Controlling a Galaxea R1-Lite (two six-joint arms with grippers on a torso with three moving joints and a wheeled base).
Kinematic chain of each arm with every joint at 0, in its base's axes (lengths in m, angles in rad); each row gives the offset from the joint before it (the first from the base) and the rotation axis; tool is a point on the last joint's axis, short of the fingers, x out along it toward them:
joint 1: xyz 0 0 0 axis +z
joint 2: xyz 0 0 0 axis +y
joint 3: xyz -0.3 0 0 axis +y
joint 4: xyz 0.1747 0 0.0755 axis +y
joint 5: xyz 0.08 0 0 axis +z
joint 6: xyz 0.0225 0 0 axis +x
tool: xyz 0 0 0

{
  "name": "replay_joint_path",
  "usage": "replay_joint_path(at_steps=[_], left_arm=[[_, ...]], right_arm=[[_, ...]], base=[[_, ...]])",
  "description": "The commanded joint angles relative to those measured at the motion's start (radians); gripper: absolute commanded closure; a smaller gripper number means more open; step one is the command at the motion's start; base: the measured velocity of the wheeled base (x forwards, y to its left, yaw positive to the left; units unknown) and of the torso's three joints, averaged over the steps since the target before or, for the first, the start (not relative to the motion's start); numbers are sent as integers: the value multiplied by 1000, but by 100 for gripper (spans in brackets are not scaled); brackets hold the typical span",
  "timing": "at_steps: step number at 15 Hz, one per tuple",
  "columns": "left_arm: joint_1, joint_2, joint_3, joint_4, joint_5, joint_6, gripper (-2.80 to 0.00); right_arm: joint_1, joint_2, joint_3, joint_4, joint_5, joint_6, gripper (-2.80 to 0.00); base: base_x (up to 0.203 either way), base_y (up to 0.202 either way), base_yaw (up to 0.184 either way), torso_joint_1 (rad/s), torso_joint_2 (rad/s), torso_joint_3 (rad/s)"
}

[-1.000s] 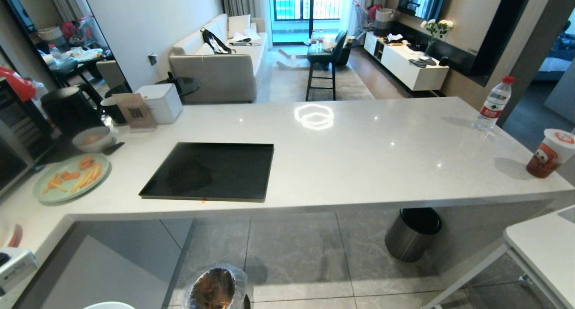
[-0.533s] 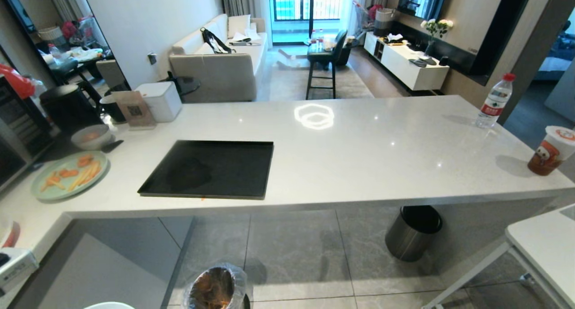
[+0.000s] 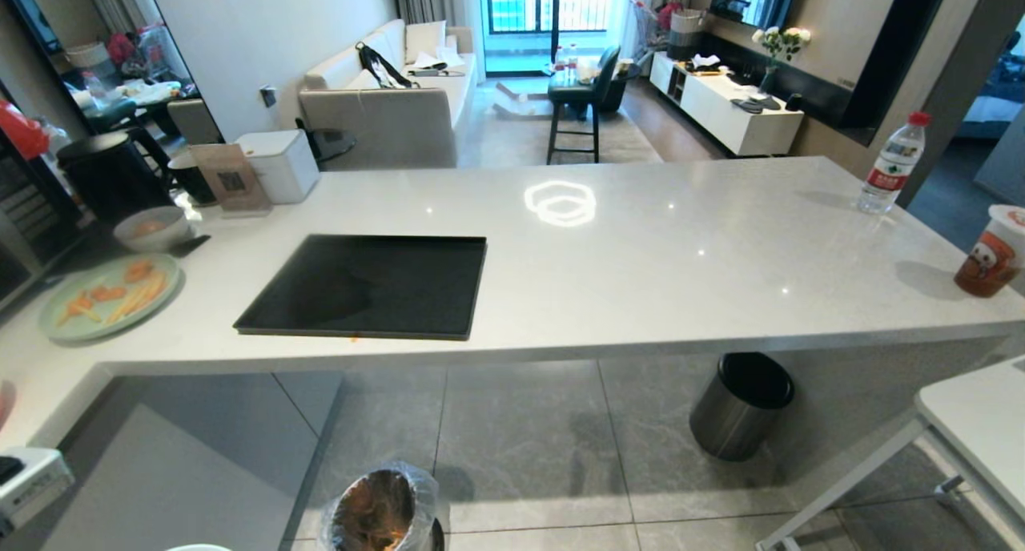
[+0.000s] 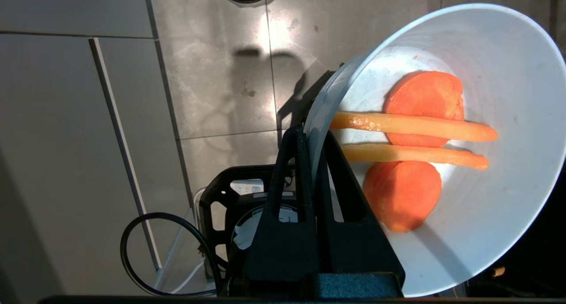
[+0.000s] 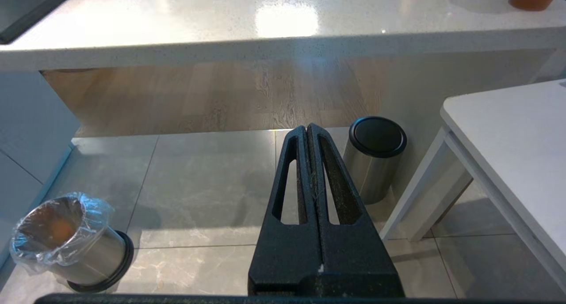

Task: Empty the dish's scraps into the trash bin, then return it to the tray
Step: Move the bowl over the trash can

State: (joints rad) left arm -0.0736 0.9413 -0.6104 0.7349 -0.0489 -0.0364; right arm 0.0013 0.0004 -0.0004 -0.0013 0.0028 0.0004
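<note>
Our left fingers [image 4: 311,138] clamped on the dish [image 4: 508,118] rim, scraps [image 4: 420,131] inside, above open floor [image 4: 212,96], trash bin [image 3: 380,509] near, tray [image 3: 364,283] at the worktop [image 3: 641,263] edge, our right fingers [image 5: 308,134] closed, empty.

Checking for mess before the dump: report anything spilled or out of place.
One small orange scrap lies on the counter just off the tray's near edge. The dish, gripped at its rim by the left gripper, holds its scraps inside.
</note>
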Motion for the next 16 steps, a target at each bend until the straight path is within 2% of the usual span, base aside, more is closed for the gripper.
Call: replay_joint_path(at_steps=[1, 8, 16], left_arm=[[0, 2, 0, 3, 0, 0, 0], [2, 2, 0, 4, 0, 0, 0], [2, 14, -6, 4, 11, 1, 0]], right_arm=[[0, 1, 0, 0, 0, 0, 0], [0, 1, 0, 0, 0, 0, 0], [0, 1, 0, 0, 0, 0, 0]], base=[[0, 0, 0, -120, 323, 203], [0, 0, 0, -143, 385, 237], [0, 0, 0, -171, 533, 359]])
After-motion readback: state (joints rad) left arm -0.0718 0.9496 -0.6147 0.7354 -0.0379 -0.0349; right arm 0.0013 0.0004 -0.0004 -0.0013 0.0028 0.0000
